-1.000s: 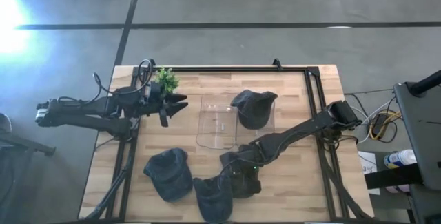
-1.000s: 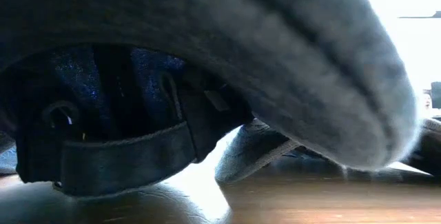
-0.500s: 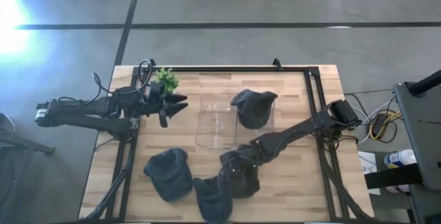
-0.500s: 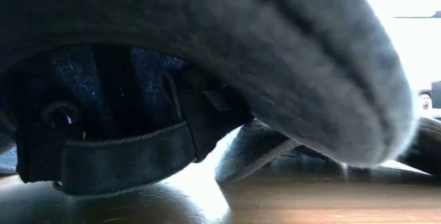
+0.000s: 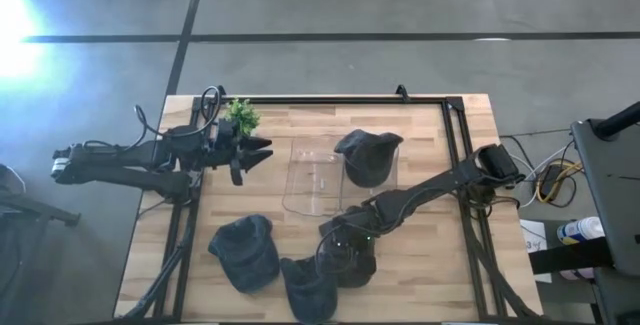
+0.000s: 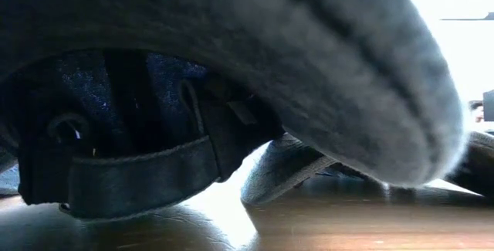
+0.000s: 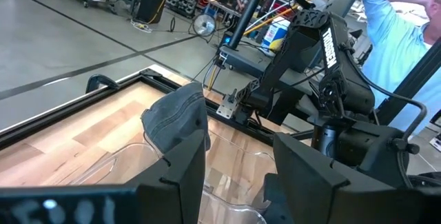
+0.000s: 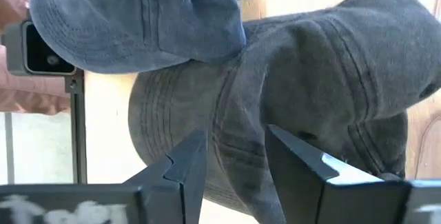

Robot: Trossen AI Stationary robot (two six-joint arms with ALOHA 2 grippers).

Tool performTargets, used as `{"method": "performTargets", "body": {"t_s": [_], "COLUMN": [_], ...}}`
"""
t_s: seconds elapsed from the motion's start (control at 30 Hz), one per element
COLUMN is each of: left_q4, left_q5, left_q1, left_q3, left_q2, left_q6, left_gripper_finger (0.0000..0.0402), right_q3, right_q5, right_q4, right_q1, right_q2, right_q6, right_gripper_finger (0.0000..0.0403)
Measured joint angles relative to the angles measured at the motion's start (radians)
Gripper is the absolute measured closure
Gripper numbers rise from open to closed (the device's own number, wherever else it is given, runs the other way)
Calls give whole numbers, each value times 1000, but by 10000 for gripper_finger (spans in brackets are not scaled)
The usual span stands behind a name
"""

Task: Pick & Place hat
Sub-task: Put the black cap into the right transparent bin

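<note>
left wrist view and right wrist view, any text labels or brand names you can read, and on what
Right arm: white vertical lettering on its dark link in the left wrist view, reading "TROSSEN".
Left gripper: a white smudge of marking on its body at the picture's bottom, unreadable.
Right gripper: white letters along the bottom edge of its body, cut off and blurred, unreadable.
Hats: no lettering visible.
</note>
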Motion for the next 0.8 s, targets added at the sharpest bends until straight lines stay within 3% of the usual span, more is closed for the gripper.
{"method": "performTargets", "body": {"t_s": [0.23, 0.47, 0.8], "left_q4": [0, 0, 0], "left_q5": [9, 17, 17], "left_q1": [0, 0, 0], "left_q3": [4, 8, 8], "left_q2": [0, 0, 0], "left_q6": [-1, -2, -1], "left_gripper_finger": [236, 236, 236], "right_q3": [-6, -7, 26], "right_q5": [-4, -28, -40], "right_q4": [-7, -17, -28], "right_q1": [3, 10, 30], "right_q2": [-2, -2, -1], "right_q6": [7, 7, 32], "right_gripper_finger": [293, 382, 394]}}
